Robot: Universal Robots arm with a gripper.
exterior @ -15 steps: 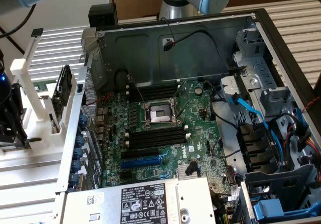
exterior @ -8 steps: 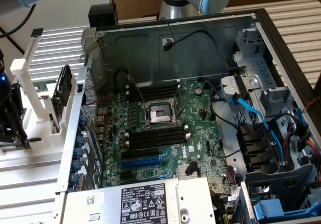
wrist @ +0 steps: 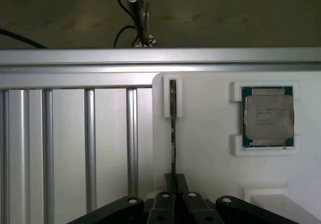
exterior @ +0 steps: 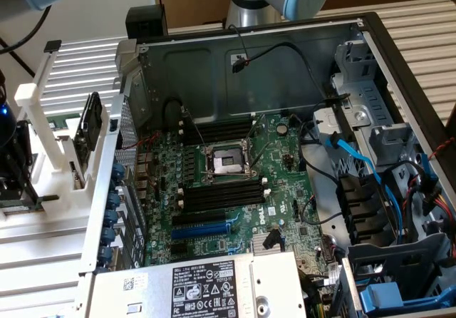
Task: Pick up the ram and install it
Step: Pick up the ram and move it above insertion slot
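Wrist view: the hand (wrist: 173, 183) is closed on the ram (wrist: 172, 133), with its two dark fingers (wrist: 164, 200) pinching the near end of the thin stick. The ram stands on edge in a white holder (wrist: 205, 153), so it reads as a narrow dark line. Its long axis runs straight away from the hand, parallel to the bars of the slatted aluminium desk (wrist: 65, 143). Its far end sits inside a small slotted bracket (wrist: 165, 96) on the holder. On the same holder, well apart from the fingers, lies a square silver processor chip (wrist: 267, 116).

Exterior view: an open computer case (exterior: 256, 68) lies on the desk. Its green motherboard (exterior: 285, 168) faces up, with long black memory slots (exterior: 221, 193) on either side of the processor socket (exterior: 226, 162).

The step in hand looks like the grasp itself. Doing it well likely means a firm, square pinch on the flat faces. Any pull should follow the bracket's slot without twisting, since so thin a board could bind or bend if tilted.
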